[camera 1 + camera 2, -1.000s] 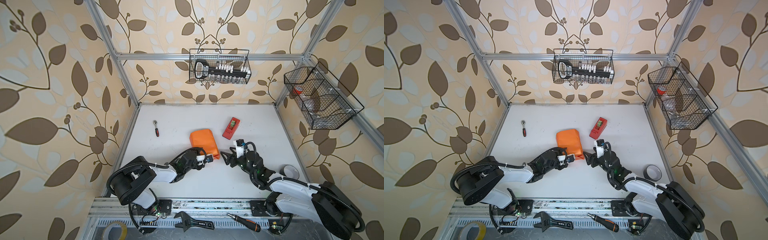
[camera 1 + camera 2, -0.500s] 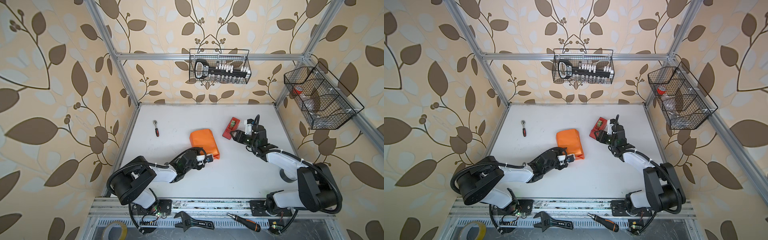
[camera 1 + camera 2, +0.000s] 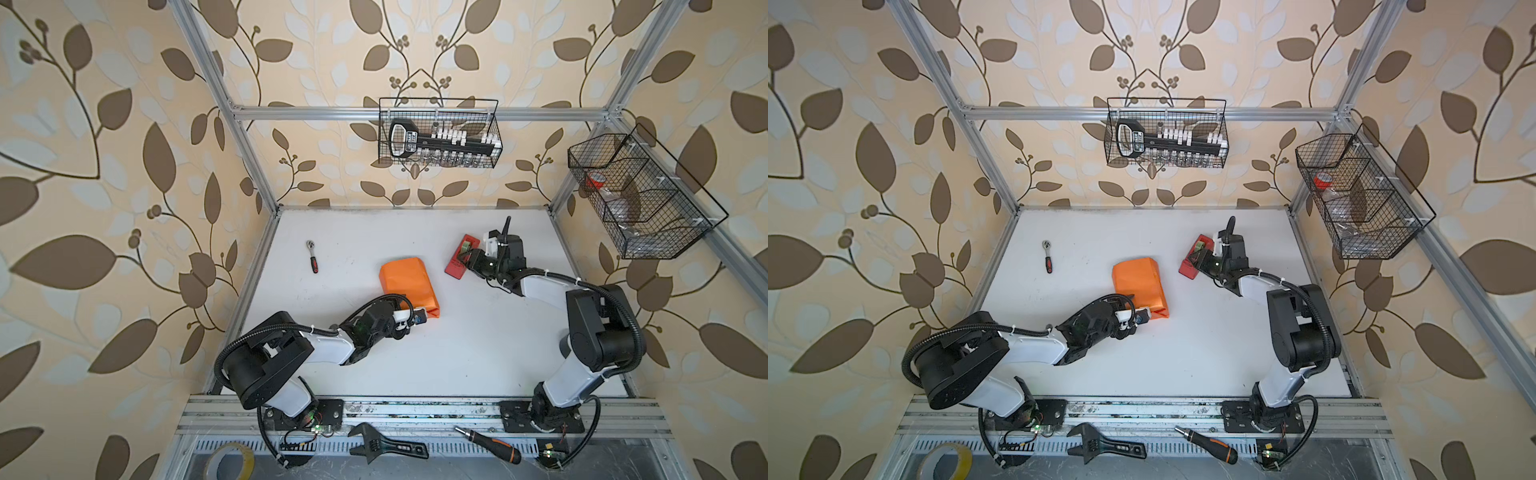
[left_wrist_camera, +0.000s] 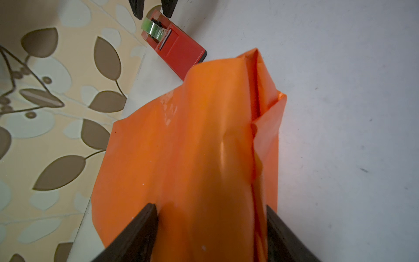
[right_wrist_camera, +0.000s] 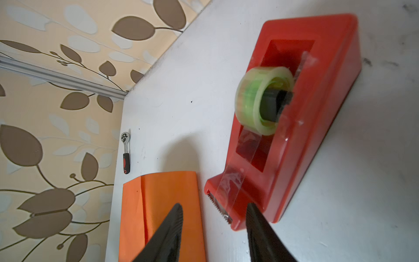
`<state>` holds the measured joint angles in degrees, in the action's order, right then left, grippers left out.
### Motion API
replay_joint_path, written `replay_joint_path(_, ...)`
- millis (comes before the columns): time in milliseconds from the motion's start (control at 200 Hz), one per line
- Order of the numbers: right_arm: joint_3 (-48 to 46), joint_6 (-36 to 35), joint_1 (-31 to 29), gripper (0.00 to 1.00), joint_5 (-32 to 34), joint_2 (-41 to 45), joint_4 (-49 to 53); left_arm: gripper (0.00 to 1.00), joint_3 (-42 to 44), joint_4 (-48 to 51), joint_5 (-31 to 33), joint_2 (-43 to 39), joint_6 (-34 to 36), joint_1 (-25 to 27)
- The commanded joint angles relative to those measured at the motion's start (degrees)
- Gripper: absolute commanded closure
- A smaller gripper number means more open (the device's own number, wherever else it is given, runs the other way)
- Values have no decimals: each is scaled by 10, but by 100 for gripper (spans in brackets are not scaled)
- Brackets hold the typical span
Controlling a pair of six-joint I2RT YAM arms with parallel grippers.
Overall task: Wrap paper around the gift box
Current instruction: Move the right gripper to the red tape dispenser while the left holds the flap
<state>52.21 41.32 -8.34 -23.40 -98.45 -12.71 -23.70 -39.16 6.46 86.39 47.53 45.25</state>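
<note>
Between the fingers of the left gripper [image 4: 209, 207], filling the whole gap: the paper [image 4: 192, 140], orange face out, folded into a long parcel flat on the table [image 3: 457, 353]. Jaws standing wide yet pressed against both flanks of the parcel's near end, so clamping paper, not idling. No sight of the gift box anywhere; judged to be inside the folds, somewhere ahead of those fingers. Just ahead of the right gripper [image 5: 214, 205], straddled but not pinched: the cutter end of the red tape dispenser [image 5: 328, 79], a clear tab of tape lying over the teeth. Fingers apart, one to each side, open gap plain to see, nothing held. Farther out beyond the same fingertips, past the parcel's far edge: a small ratchet wrench [image 5: 125, 152], untouched. Just changed: right arm gone from the parcel to the dispenser, jaws drawing in. Means, most likely, folding done for this seam and taping begun, with the left hand pinning the overlap and the right fetching a strip. Against a second back: right gripper then close by the parcel's near corner, almost facing the left one. Half a second back, already swung out beside the dispenser, fingers wider. Now lined up on the tape tab. Left arm, parcel and dispenser in the same spots throughout. Risk worth watching: overlap springing open on any slackening of the left grip ahead of the tape.
</note>
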Motion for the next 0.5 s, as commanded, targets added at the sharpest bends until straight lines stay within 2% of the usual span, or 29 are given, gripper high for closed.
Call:
replay_joint_path(0, 21, 14, 3, 54, -12, -23, 8, 29, 3, 72, 3, 19, 4, -11)
replay_joint_path(495, 32, 51, 4, 61, -13, -68, -10, 29, 2, 73, 1, 19, 5, -12)
